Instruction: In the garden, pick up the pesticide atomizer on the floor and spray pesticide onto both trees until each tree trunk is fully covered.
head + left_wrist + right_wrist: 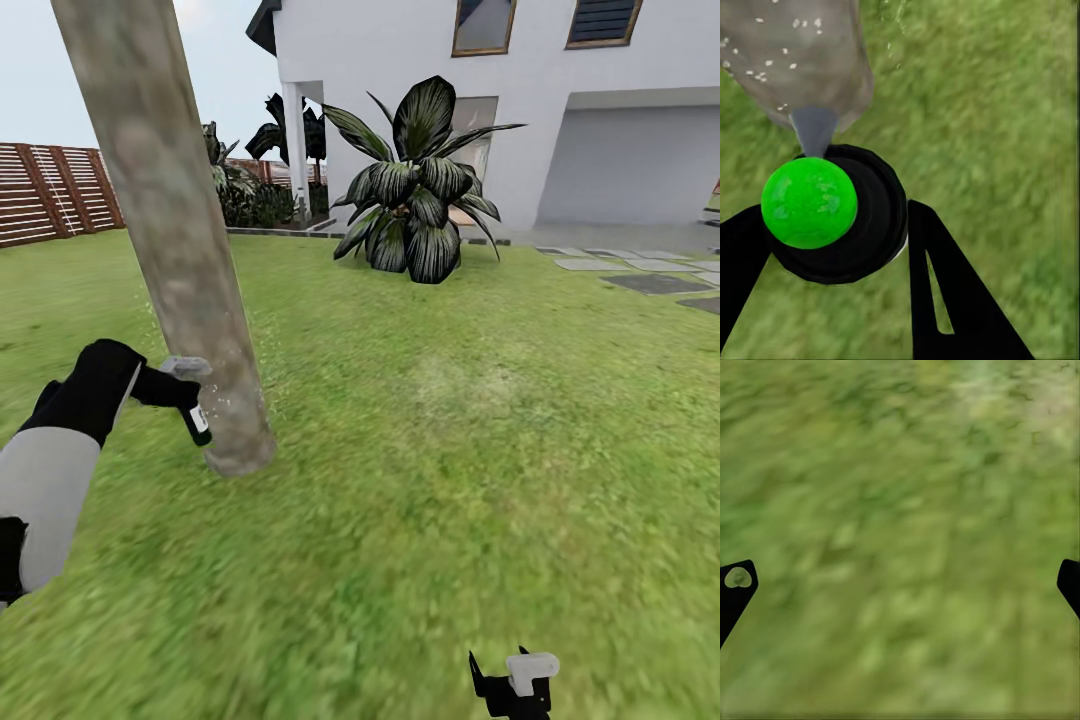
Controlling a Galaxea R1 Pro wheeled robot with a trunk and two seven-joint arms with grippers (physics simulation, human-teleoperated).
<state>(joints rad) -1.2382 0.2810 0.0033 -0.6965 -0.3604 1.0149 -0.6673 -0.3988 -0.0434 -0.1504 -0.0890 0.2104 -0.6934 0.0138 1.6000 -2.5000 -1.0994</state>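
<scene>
left gripper (175, 392) clamps pesticide atomizer (190, 398), nozzle nearly touching tree trunk (170, 230) base above lawn (450, 480) | right gripper (515, 685) spread, empty | risk: spray misses upper trunk; nozzle bumps bark

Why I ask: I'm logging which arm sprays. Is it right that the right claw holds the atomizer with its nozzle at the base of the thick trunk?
Not quite: the left claw holds the atomizer, as the head view shows. Its nozzle is at the base of the thick trunk.
</scene>
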